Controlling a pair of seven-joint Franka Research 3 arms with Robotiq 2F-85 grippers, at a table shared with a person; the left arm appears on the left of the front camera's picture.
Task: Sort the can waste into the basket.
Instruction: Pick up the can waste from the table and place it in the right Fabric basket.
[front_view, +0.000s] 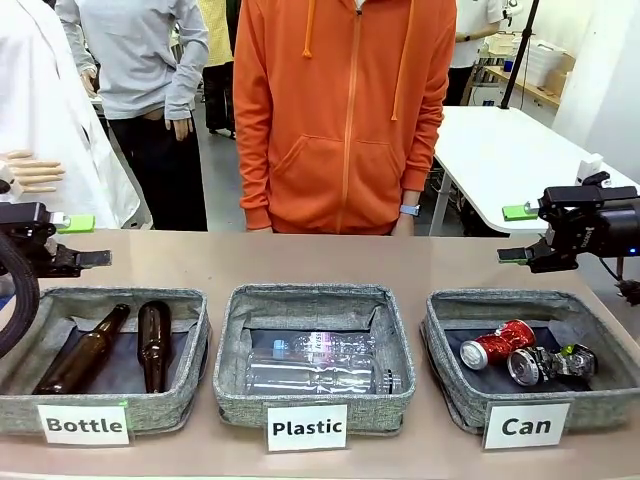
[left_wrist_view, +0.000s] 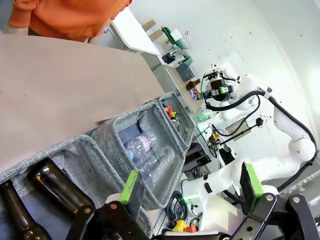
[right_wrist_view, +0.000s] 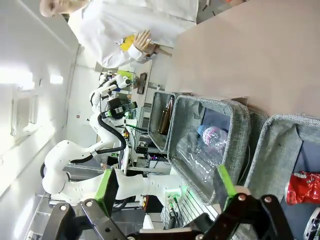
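Red crushed can w/ silver ends and dark black-silver printed can lie side by side, touching, inside grey "Can" basket, rightmost of three. Left gripper and right gripper: fingers spread apart, nothing btwn them, both held above table at outer edges

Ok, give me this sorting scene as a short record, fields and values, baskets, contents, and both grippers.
Can basket: holds red can and dark printed can
Plastic basket: clear plastic bottles
Bottle basket: two brown glass bottles
Left gripper: open, empty
Right gripper: open, empty
Person in orange hoodie: standing at far side
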